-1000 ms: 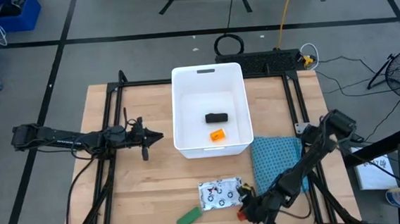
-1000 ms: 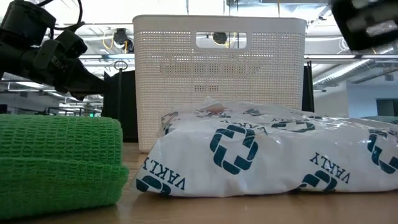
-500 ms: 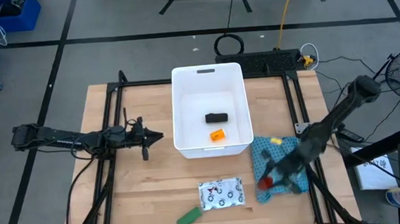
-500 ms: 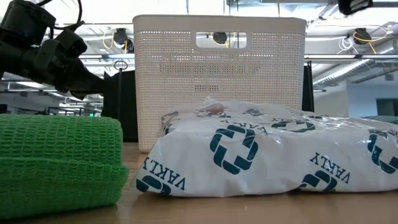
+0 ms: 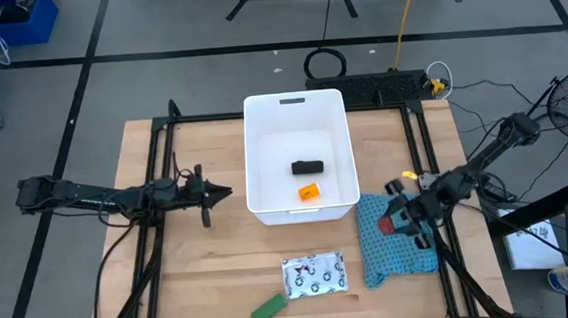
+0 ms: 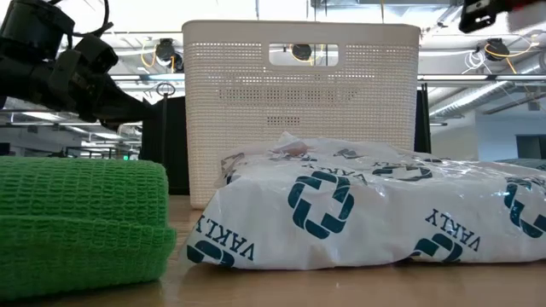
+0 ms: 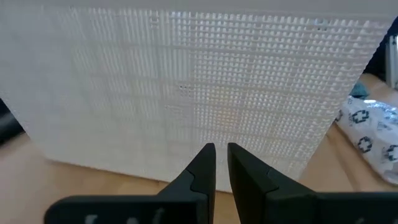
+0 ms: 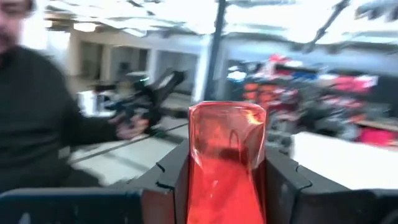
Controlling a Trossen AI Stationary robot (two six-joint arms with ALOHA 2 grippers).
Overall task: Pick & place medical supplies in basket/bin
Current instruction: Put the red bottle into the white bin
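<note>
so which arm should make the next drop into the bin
Right. Its tool already holds a red item above the cloth, beside the bin. The left tool sits empty by the bin's other side, fingers nearly shut.

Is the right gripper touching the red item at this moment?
Touching. In the right wrist view the red item sits clamped between the right gripper's two dark fingers, pressed against both sides.
</note>
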